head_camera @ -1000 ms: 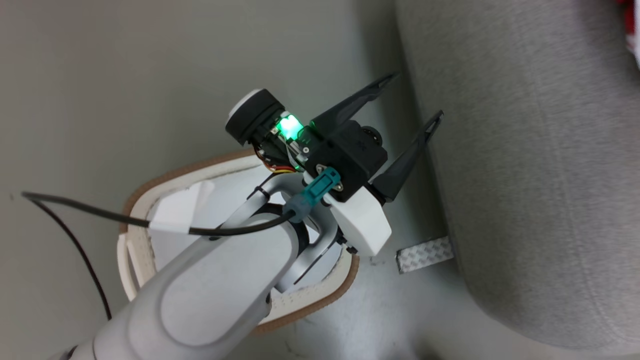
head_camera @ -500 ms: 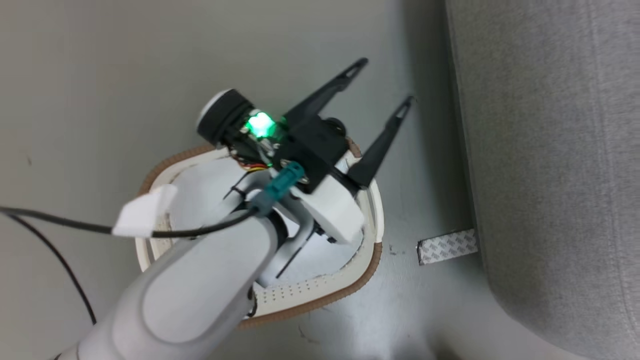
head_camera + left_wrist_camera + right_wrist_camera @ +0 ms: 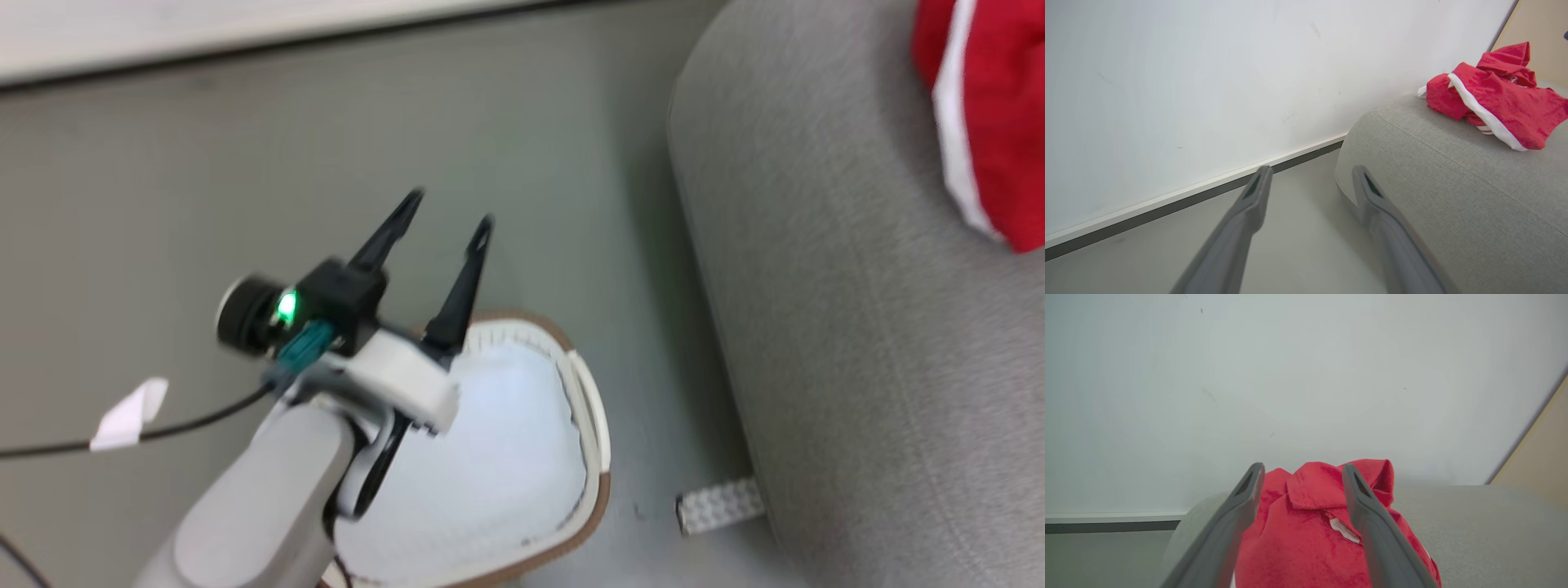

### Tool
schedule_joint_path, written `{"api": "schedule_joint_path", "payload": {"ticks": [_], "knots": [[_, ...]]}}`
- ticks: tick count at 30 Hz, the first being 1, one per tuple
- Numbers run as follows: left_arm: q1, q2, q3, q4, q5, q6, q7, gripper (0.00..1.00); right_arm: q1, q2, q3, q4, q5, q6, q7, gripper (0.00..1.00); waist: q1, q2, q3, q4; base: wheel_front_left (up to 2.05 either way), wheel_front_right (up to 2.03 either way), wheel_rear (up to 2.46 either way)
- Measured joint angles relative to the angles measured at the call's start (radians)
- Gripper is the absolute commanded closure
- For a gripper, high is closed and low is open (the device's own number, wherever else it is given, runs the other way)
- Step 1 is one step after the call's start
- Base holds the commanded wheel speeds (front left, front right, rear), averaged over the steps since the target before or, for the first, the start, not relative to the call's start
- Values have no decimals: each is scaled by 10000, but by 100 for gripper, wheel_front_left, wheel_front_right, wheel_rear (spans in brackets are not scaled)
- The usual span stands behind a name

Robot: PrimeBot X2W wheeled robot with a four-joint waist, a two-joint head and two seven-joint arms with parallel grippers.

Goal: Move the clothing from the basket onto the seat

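Bright red clothing (image 3: pixel 1498 96) with white trim and a small white label, crumpled in one heap on top of the seat (image 3: pixel 1453 196), near its rounded end. Light grey upholstery, finely woven. White basket (image 3: pixel 589 425) with tan-brown rim band, upright on the floor just beside the seat, inside plain white.
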Motion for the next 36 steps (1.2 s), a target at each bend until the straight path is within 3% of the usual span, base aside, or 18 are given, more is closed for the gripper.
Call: {"api": "schedule_joint_path", "payload": {"ticks": [9, 16, 25, 36], "knots": [[1855, 165, 650, 1383, -738, 466, -1104, 0, 2728, 865, 1012, -1542, -144, 0, 59, 0, -3, 0, -2398, 231, 0, 0, 0], [3133, 119, 1091, 2048, -1097, 637, -1446, 0, 4374, 1277, 1513, -1871, -341, 0, 128, 0, -4, 0, -3727, 674, 0, 0, 0], [4391, -165, 1793, 2439, -1179, 665, -1519, 0, 5407, 1935, 2038, -1446, -792, 0, 33, 0, -3, 0, -4621, 1246, 0, 0, 0], [5508, -738, 2917, 2205, -238, 370, -1521, 0, 6239, 2180, 1795, -1333, -1216, 0, 29, 0, -1, 0, -4970, 1612, 0, 0, 0]]}}
